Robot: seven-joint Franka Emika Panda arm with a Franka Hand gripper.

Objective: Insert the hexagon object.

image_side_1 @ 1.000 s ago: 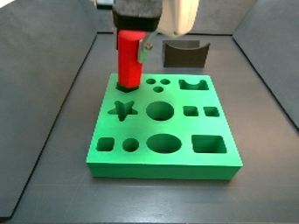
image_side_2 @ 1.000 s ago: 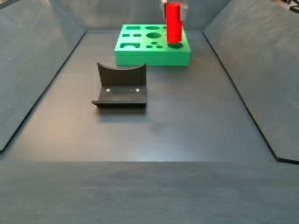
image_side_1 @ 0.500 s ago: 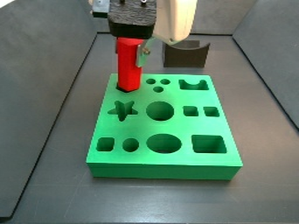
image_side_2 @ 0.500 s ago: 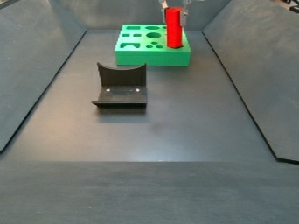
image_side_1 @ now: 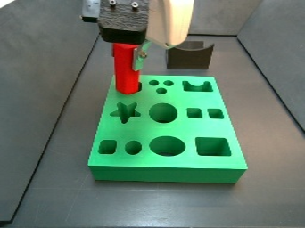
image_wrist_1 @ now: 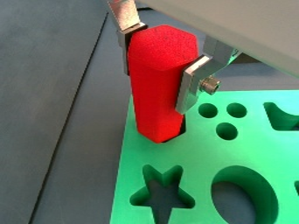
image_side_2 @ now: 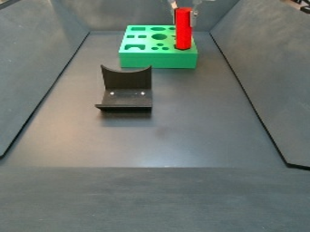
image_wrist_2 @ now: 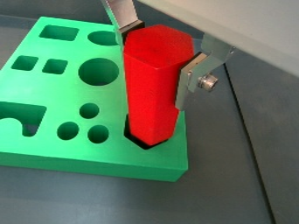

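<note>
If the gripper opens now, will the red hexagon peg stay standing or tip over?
The hexagon peg may well tip over: its lower end is only at the rim of a corner hole of the green board. It looks rigid, and its flat sides should resist rolling. The gripper holds its upper part.

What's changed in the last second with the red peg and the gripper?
The gripper, still shut on the red hexagon object, has moved toward the green board's far left corner and lowered, so the peg's lower end now is at the rim of the hole there. The green board and the fixture have not moved.
</note>
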